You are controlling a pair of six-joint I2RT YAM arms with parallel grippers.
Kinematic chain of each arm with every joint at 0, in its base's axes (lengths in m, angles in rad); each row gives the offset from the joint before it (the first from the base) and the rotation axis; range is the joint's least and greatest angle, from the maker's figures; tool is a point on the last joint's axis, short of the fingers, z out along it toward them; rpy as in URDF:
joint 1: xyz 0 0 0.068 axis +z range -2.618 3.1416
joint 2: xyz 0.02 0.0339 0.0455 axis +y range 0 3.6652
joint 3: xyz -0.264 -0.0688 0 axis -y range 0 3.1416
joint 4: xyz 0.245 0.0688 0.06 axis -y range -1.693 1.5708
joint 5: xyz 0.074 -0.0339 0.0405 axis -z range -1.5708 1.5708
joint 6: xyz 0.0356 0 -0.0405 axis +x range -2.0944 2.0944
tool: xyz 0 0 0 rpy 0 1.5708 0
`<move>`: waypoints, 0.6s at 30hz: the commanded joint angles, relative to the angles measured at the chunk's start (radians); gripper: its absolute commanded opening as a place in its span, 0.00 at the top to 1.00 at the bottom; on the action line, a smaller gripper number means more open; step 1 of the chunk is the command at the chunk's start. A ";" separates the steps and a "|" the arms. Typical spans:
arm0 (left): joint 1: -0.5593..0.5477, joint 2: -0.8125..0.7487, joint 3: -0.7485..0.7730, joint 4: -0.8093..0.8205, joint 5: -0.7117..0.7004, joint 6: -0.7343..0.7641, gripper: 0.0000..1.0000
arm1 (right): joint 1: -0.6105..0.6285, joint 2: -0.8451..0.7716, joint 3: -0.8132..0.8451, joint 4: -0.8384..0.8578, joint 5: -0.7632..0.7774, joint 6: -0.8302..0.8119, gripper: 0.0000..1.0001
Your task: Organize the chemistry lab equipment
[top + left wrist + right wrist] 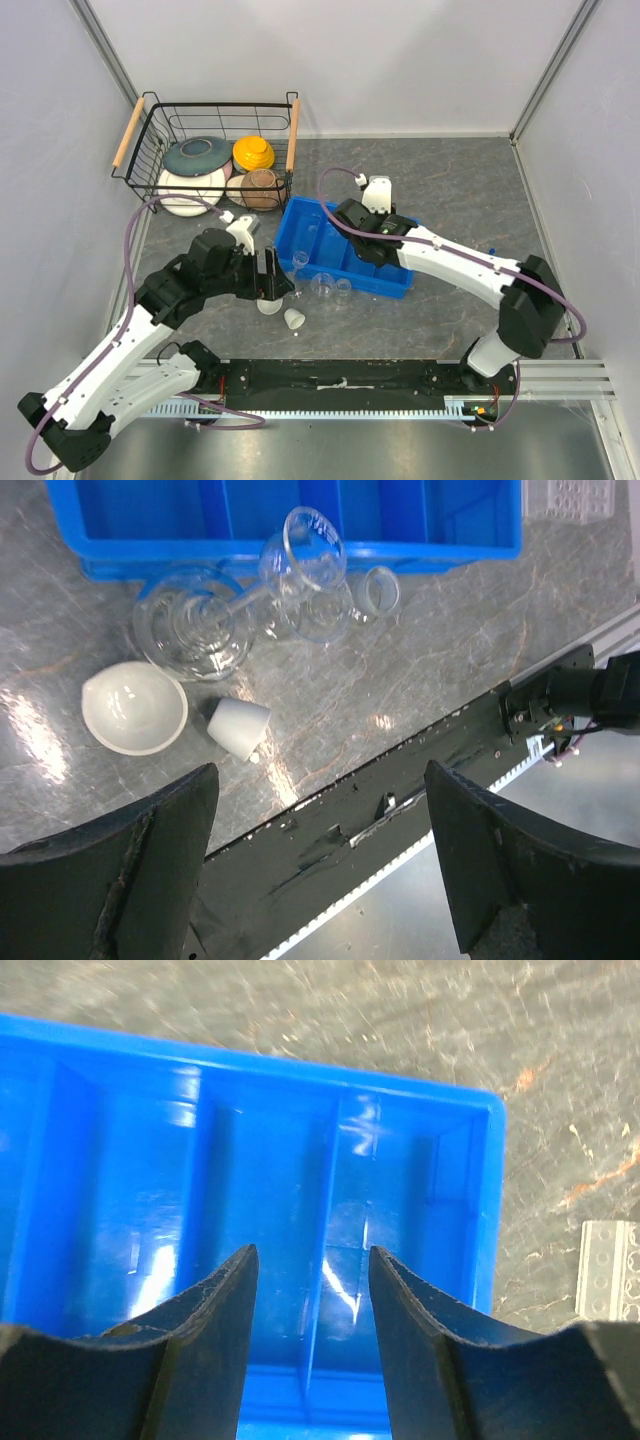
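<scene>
Several clear glass pieces stand on the table just in front of the blue divided tray [330,228]: a round flask [190,630], a taller flask [313,550] and a small beaker [378,590]. A white bowl [133,707] and a small white cup [240,727] on its side lie nearer to me. A clear gridded rack [612,1270] lies to the right of the tray. My left gripper [272,280] is open and empty, above the table beside the glassware; in its wrist view [320,770] it is over the rail. My right gripper [362,238] is open and empty over a tray divider [312,1252].
A black wire basket [215,150] with coloured bowls and plates stands at the back left. The black rail [340,378] runs along the near edge. Grey walls close in the left, back and right sides. The rack also shows in the left wrist view [580,495].
</scene>
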 commanded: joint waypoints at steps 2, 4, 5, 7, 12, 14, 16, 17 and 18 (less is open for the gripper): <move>0.003 0.014 0.167 -0.047 -0.125 0.056 0.10 | 0.052 -0.110 0.121 -0.081 -0.018 -0.103 0.44; 0.003 0.043 0.215 -0.079 -0.192 0.059 0.10 | 0.078 -0.161 0.115 -0.075 -0.100 -0.149 0.44; 0.003 0.046 0.250 -0.092 -0.211 0.061 0.10 | 0.089 -0.182 0.105 -0.064 -0.139 -0.163 0.44; 0.003 0.039 0.273 -0.093 -0.260 0.062 0.10 | 0.115 -0.258 0.053 -0.018 -0.243 -0.191 0.44; 0.003 0.033 0.316 -0.089 -0.347 0.099 0.10 | 0.157 -0.454 -0.109 0.197 -0.491 -0.232 0.42; 0.003 0.039 0.307 -0.081 -0.360 0.119 0.10 | 0.169 -0.480 -0.162 0.239 -0.551 -0.237 0.41; 0.003 0.045 0.290 -0.066 -0.363 0.125 0.09 | 0.180 -0.491 -0.188 0.276 -0.578 -0.240 0.41; 0.003 0.048 0.264 -0.058 -0.361 0.126 0.09 | 0.181 -0.491 -0.197 0.290 -0.591 -0.234 0.41; 0.003 0.048 0.249 -0.049 -0.360 0.126 0.09 | 0.189 -0.486 -0.208 0.330 -0.601 -0.232 0.41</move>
